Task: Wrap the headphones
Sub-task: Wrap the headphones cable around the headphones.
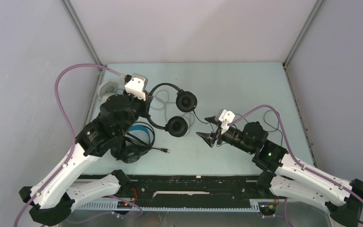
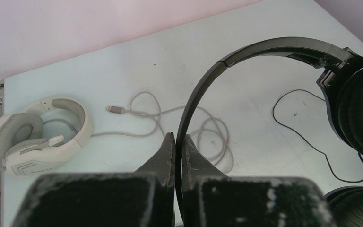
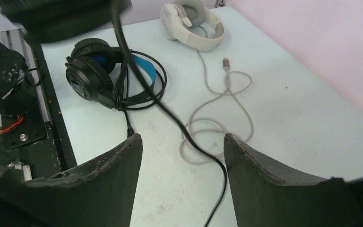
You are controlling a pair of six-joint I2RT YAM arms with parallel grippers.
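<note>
Top external: I see left arm bent at left edge of table [image 1: 236, 80] | left gripper [image 2: 177, 139] clamped on black on-ear headphones [image 1: 176, 126] headband | right arm raised, right gripper [image 3: 182, 138] parted, holding nothing.

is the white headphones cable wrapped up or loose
Loose. The grey cable trails from the white headphones in open loops across the table, with its plug lying free.
</note>
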